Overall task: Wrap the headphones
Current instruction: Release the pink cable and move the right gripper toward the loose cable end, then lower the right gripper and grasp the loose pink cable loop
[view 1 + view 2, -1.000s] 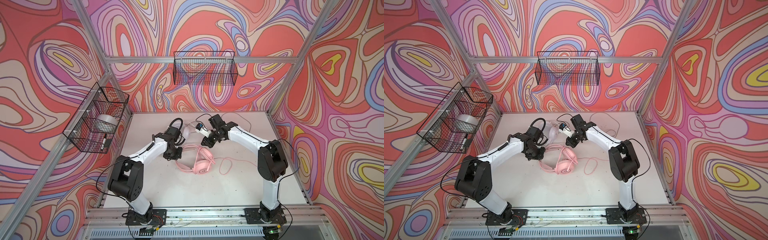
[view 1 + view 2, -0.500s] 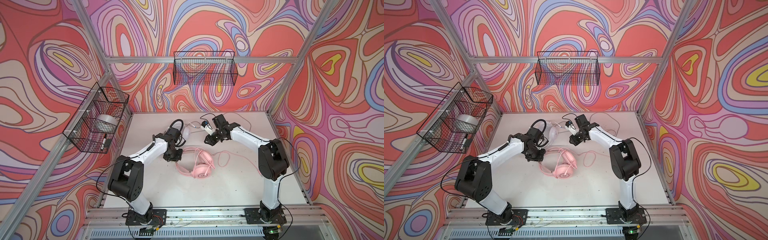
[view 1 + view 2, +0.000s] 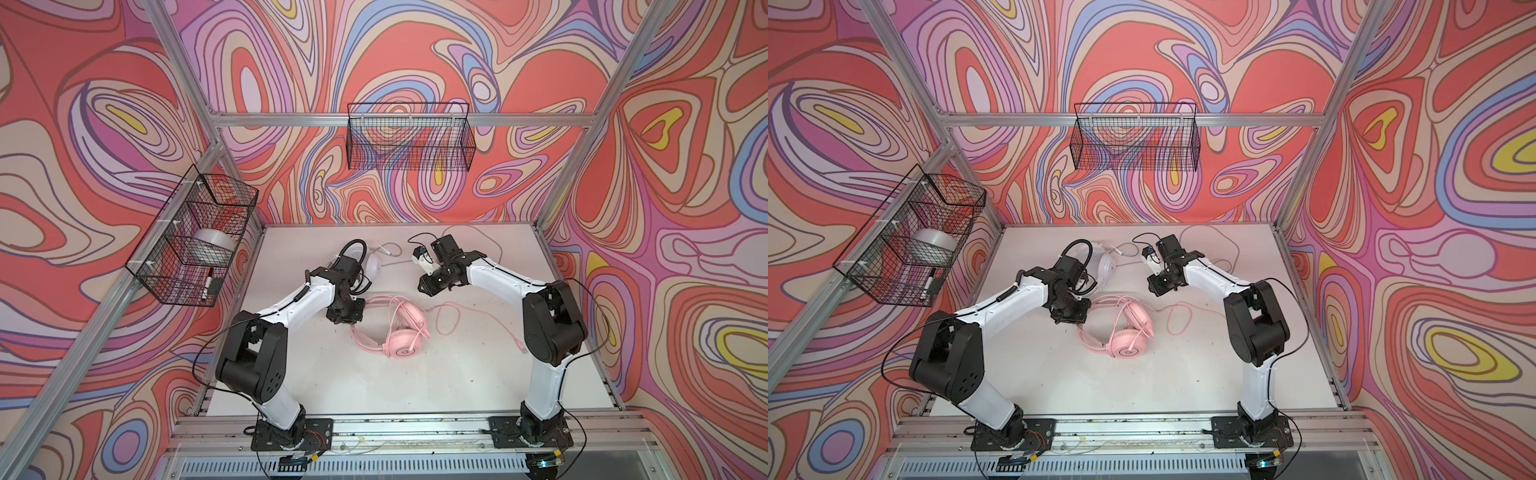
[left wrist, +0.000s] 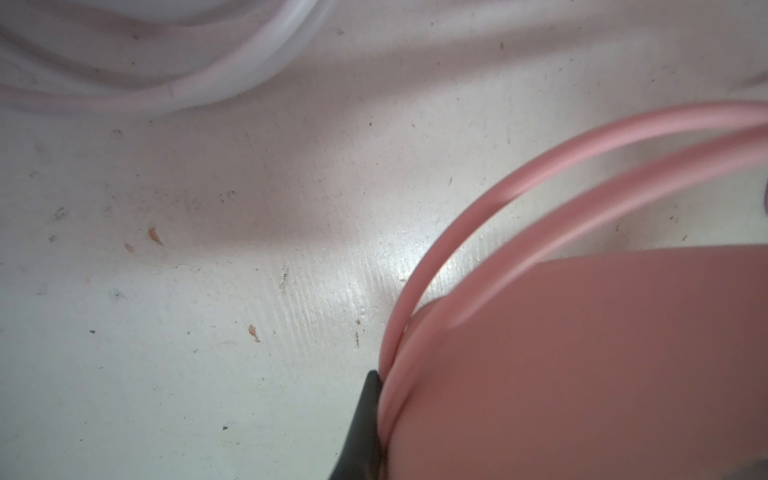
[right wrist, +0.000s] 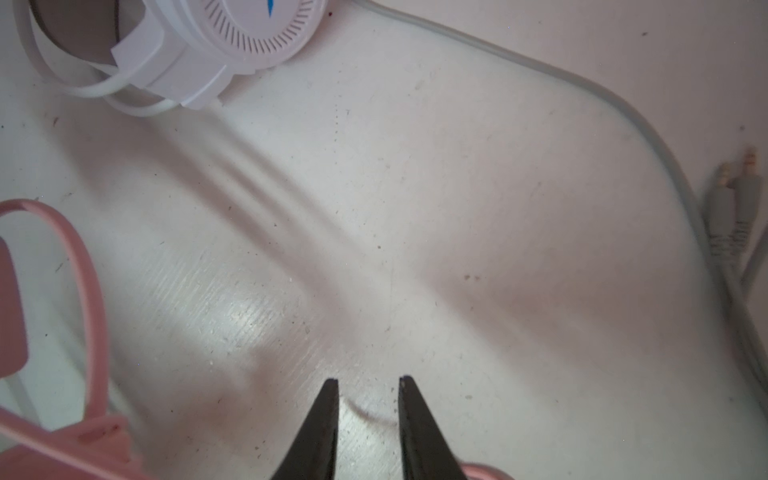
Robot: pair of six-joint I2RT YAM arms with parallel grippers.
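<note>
The left gripper (image 3: 347, 315) is clamped fully shut on the pink headset (image 3: 395, 332). In the left wrist view one black finger (image 4: 365, 415) is pressed against the thin pink headband hoops, and the opposite finger is hidden behind pink padding. The right gripper (image 5: 368, 380) is parted a little and nothing is held. Only bare table (image 5: 457, 249) is seen between its tips.

The pink earcups lie just beyond the left fingers, between the two grippers. The pink cord (image 3: 448, 304) is looped loosely beside the cups and trails away to the right. The white headset (image 5: 232, 37) is ahead of the right fingertips and well apart from them. Its grey cord (image 5: 602, 91) and jack plugs (image 5: 731, 195) are off to one side.

The step is judged to be winding the pink cord round the pink headset. A firm hold on the band is called for from the left gripper. The cord is best pinched close to the cups, then laid round them in snug turns under light tension so that no loop springs off. The grey cord should be avoided.

No brand or writing can be read. A blue mark is seen on the white earcup and a round emblem on a pink cup, both too small to make out.
</note>
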